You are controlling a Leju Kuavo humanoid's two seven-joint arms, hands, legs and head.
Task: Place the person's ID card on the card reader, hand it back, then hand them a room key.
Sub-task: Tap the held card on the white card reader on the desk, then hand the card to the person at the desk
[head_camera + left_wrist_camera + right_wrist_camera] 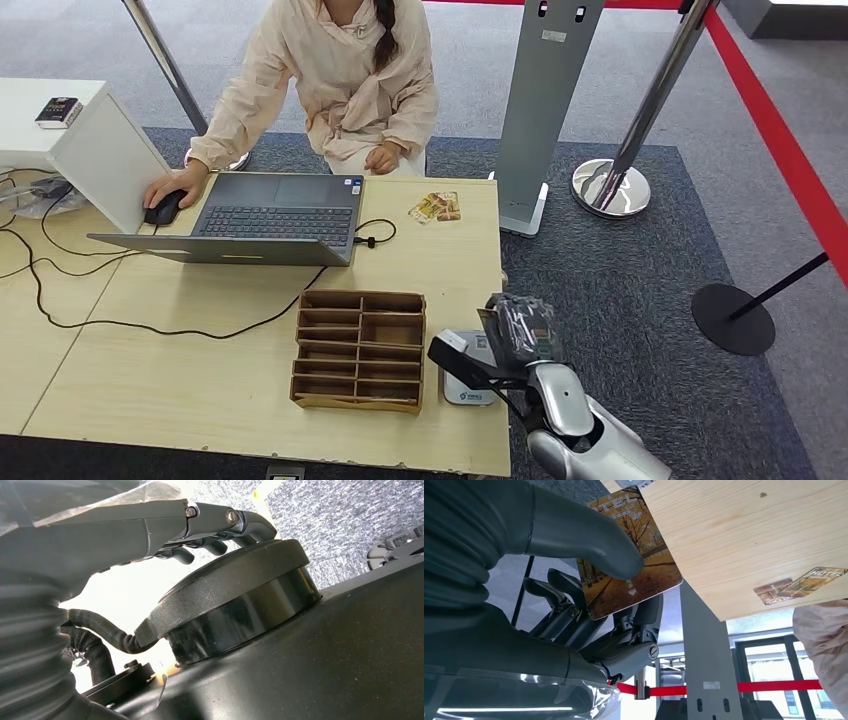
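My right hand (pixel 520 335) hovers at the table's right edge, just above the white card reader (pixel 466 381). It pinches a card printed with autumn trees and the word HOTEL (pixel 636 577) between the thumb (pixel 589 542) and the darker fingers (pixel 574 615). Two similar cards (pixel 435 207) lie on the table in front of the person (pixel 340 80), and they appear again in the right wrist view (pixel 804 582). The person sits at the far side with one hand on a mouse (pixel 163 208). My left hand (pixel 200 525) hangs beside my body, holding nothing, its fingers loosely apart.
A cardboard organizer with several compartments (pixel 358 350) stands left of the reader. An open laptop (pixel 275 215) and trailing black cables (pixel 150 325) take up the table's middle and left. A grey kiosk post (pixel 545 110) and stanchions (pixel 625 170) stand on the carpet to the right.
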